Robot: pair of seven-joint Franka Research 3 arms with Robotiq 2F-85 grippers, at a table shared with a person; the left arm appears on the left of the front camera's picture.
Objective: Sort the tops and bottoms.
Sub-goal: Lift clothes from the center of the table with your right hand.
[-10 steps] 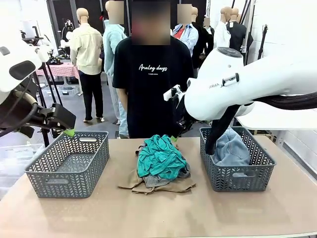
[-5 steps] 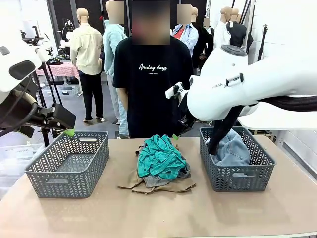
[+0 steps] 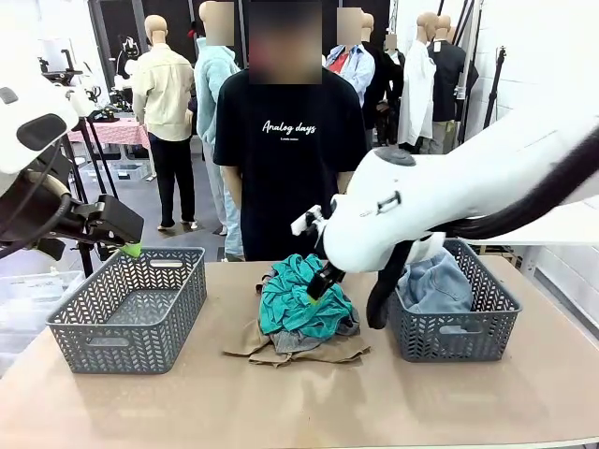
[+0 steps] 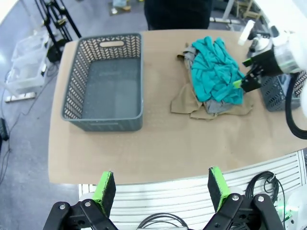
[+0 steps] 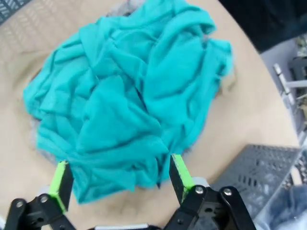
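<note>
Top in teal (image 5: 124,96) heaped just beyond right hand (image 5: 118,163), fingers wide apart, nothing held

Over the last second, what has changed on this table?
The right arm swung down from above the right basket toward the middle; the right gripper now hangs open close over the teal top. Nothing was gripped or released. The left gripper, the left basket and the denim bottoms stayed put.

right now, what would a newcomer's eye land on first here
The teal top heaped on the pile at mid-table, with the right gripper open over it. Next, the denim in the right basket.
</note>
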